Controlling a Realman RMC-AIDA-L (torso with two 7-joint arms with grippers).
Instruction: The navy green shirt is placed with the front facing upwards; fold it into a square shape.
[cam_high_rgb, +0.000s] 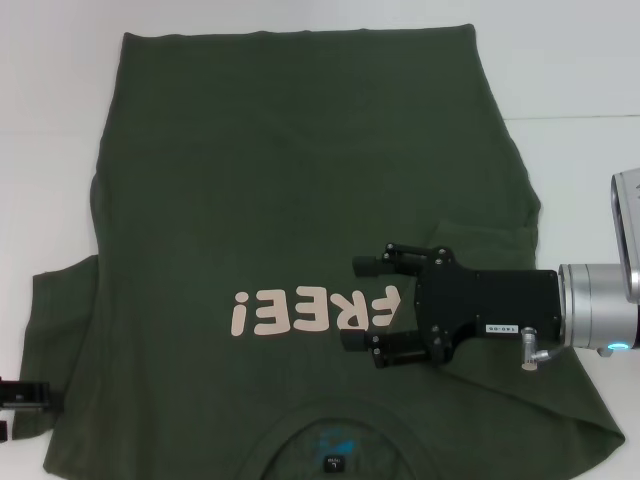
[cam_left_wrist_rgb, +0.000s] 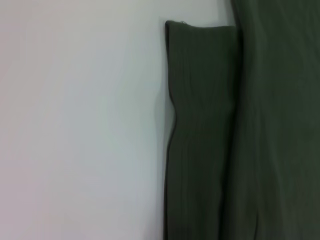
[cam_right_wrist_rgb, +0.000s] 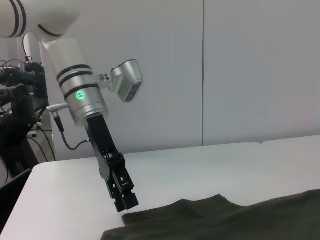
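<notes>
- While its fingers stand spread wide, the right gripper (cam_high_rgb: 368, 305) hovers over the shirt's chest, just beside the "FREE!" lettering (cam_high_rgb: 315, 311).
- Left gripper (cam_right_wrist_rgb: 125, 204) hangs at the left sleeve (cam_left_wrist_rgb: 200, 130); I cannot tell its finger state.
- Navy green shirt (cam_high_rgb: 290, 180) lies flat, front up, on the white table (cam_high_rgb: 45, 120), right side folded inward.

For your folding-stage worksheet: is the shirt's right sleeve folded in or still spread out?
Folded in. On the navy green shirt no right sleeve sticks out; a doubled flap lies under the open right gripper.
</notes>
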